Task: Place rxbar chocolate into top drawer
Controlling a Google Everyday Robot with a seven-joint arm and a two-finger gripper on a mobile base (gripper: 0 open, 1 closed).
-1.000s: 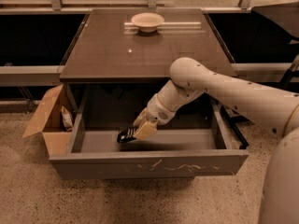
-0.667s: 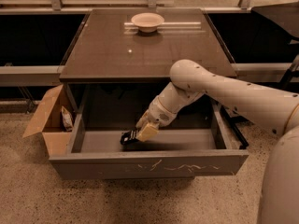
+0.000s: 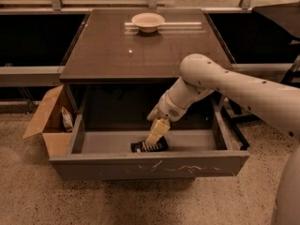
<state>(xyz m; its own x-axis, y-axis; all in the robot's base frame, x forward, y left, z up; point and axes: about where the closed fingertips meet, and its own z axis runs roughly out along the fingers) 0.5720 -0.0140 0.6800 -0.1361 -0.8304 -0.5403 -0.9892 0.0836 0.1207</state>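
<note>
While it hangs in the top drawer (image 3: 108, 142), the gripper (image 3: 151, 146) touches rxbar chocolate (image 3: 138, 147)

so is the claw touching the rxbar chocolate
Cannot tell. In the camera view the claw overlaps the rxbar chocolate low inside the top drawer, hiding any gap.

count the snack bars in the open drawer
1: the rxbar chocolate lies in the top drawer, near its front, with the end effector right at it. The drawer's front may hide others.
</note>
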